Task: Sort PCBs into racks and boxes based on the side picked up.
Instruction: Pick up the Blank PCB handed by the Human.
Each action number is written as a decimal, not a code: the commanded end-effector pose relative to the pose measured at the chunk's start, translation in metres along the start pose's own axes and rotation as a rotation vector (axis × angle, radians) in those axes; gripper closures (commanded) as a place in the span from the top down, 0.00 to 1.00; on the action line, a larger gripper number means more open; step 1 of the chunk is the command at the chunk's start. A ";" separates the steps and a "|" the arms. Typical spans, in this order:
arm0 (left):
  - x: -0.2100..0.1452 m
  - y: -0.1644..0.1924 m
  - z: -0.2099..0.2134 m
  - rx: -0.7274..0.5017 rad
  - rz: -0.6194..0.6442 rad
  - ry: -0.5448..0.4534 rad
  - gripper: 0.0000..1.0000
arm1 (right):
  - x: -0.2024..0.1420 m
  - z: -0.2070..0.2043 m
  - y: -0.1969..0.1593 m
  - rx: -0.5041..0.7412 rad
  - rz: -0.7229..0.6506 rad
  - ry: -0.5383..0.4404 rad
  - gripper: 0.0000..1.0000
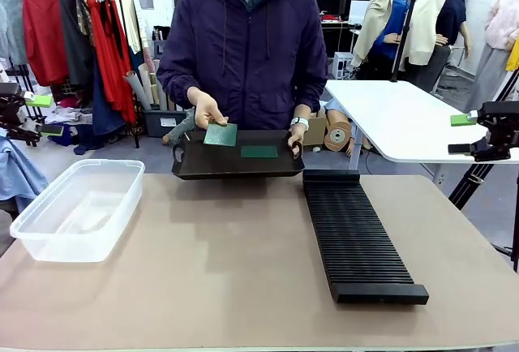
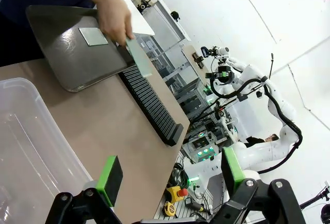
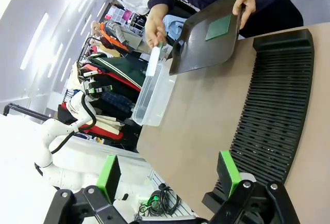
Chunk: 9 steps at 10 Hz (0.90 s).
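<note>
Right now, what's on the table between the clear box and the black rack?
Nothing. In the front view, the table between the clear box and the rack is bare.

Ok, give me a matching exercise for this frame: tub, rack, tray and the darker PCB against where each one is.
Things:
1. tub
2. rack
3. tray
4. darker PCB

Places:
A. lying flat in the tray
B. on the table, robot's right
C. on the table, robot's left
D. held by the person at the far edge

Pairs: 1-C, 2-B, 3-D, 4-A
</note>
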<state>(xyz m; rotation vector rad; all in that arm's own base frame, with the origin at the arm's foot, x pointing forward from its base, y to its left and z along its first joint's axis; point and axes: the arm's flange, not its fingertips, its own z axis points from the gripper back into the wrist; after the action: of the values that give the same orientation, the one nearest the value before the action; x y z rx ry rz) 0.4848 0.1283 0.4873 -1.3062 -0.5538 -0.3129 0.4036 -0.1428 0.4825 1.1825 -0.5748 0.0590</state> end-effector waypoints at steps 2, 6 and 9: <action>0.000 -0.001 0.000 -0.001 -0.002 0.000 1.00 | 0.001 0.001 0.002 0.000 -0.004 0.007 1.00; 0.000 -0.001 0.000 -0.001 -0.002 0.000 1.00 | 0.001 0.001 0.002 0.000 -0.004 0.007 1.00; 0.000 0.000 0.000 0.000 0.000 0.000 1.00 | 0.001 0.001 0.002 0.000 -0.004 0.007 1.00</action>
<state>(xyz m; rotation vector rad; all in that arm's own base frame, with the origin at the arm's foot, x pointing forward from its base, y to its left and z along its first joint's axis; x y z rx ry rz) 0.4849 0.1283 0.4872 -1.3063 -0.5536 -0.3128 0.4036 -0.1429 0.4825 1.1824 -0.5748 0.0588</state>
